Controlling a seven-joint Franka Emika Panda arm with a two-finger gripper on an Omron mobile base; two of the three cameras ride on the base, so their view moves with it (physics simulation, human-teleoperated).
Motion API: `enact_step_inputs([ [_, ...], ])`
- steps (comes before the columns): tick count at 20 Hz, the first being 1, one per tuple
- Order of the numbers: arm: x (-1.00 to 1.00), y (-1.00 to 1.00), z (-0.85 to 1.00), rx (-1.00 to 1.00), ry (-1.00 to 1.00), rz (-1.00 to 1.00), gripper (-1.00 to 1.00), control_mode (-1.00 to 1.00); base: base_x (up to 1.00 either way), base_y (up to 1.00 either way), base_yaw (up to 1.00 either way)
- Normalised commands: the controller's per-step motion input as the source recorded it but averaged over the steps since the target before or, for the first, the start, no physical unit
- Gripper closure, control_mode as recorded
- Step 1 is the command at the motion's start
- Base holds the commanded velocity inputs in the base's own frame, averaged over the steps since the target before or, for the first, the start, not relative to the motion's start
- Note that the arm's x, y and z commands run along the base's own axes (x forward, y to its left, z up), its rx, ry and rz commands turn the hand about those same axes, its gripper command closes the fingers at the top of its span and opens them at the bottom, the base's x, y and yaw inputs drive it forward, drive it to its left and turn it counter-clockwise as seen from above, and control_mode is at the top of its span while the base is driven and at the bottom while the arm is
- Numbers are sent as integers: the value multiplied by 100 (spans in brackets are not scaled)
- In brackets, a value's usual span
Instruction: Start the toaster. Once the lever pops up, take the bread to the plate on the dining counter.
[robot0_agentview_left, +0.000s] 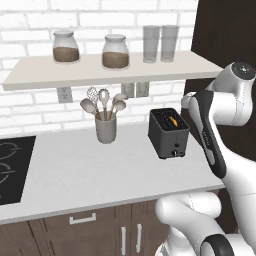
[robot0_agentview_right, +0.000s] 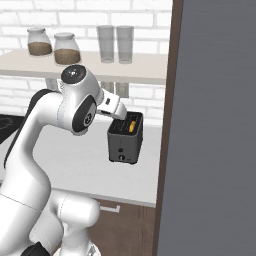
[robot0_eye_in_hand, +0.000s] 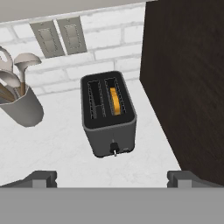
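The black two-slot toaster (robot0_agentview_left: 169, 134) (robot0_agentview_right: 125, 137) (robot0_eye_in_hand: 109, 116) stands on the white kitchen counter (robot0_agentview_left: 90, 170), close to a dark tall panel. The tan-golden bread (robot0_agentview_left: 173, 120) (robot0_agentview_right: 132, 125) (robot0_eye_in_hand: 114, 100) sits down in its right slot. A small lever knob (robot0_eye_in_hand: 114, 148) shows low on the front face. My gripper (robot0_eye_in_hand: 113, 178) hovers above and in front of the toaster. It is open, its fingertips (robot0_eye_in_hand: 43, 178) far apart with nothing between them. The plate and the dining counter are out of view.
A grey utensil cup (robot0_agentview_left: 106, 129) (robot0_eye_in_hand: 22, 107) stands left of the toaster. Over the counter hangs a shelf (robot0_agentview_left: 100, 70) with jars and glasses. The dark panel (robot0_eye_in_hand: 188, 78) (robot0_agentview_right: 215, 125) walls off the right side. A black cooktop (robot0_agentview_left: 12, 170) lies far left.
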Motion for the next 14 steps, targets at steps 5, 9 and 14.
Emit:
enact_step_inputs([
  [5, 0, 0, 0, 0, 0, 0, -100, -100, 0, 0, 0],
  [9, 0, 0, 0, 0, 0, 0, -100, -100, 0, 0, 0],
  [14, 0, 0, 0, 0, 0, 0, -100, -100, 0, 0, 0],
])
